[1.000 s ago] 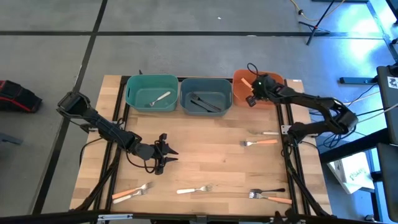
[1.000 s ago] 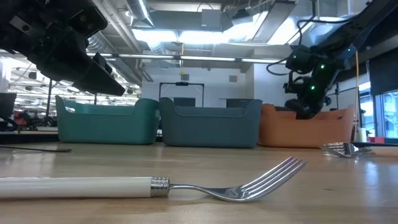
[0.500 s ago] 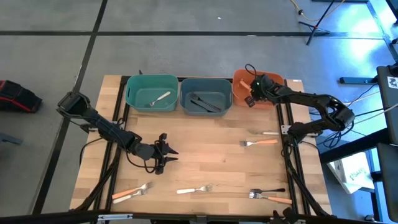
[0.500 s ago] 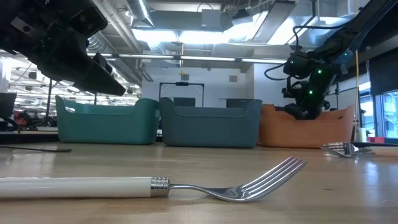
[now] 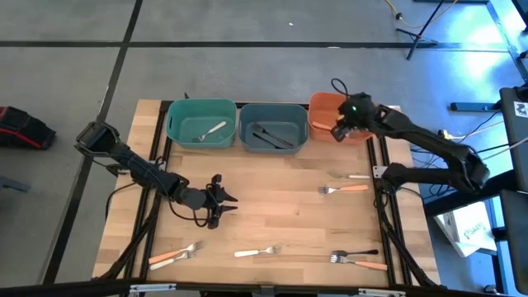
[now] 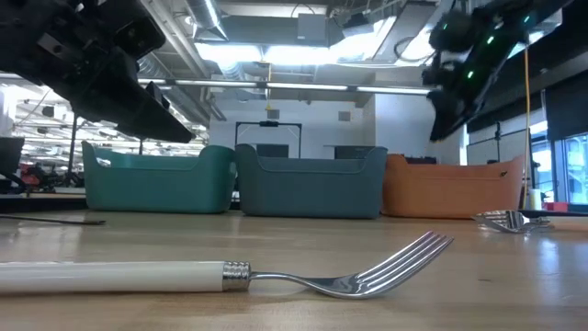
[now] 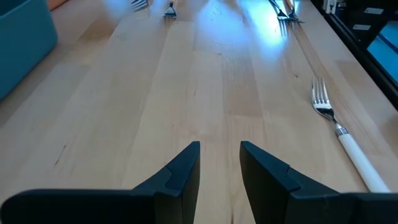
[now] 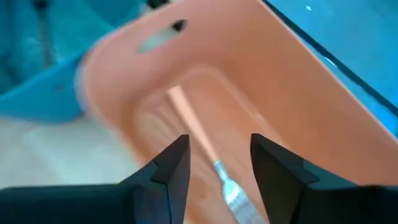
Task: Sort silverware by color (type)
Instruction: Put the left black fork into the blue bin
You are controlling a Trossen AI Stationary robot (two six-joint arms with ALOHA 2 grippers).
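I see the wooden table (image 5: 272, 194) carrying three bins along its far edge: a teal bin (image 5: 200, 122) with a white-handled fork (image 5: 211, 130), a grey-blue bin (image 5: 273, 126) with black forks (image 5: 271, 135), and an orange bin (image 5: 332, 111) holding an orange-handled fork (image 8: 202, 145). My right gripper (image 8: 214, 163) hovers above the orange bin, fingers apart and empty. My left gripper (image 7: 219, 165) hangs over mid-table, jaws parted, empty. A slim cream-handled fork (image 6: 230, 270) with metal tines lies near the front edge.

grey concrete floor (image 5: 247, 74) crossed by dark lines; bright ceiling lights (image 6: 266, 55) and exposed ducts overhead
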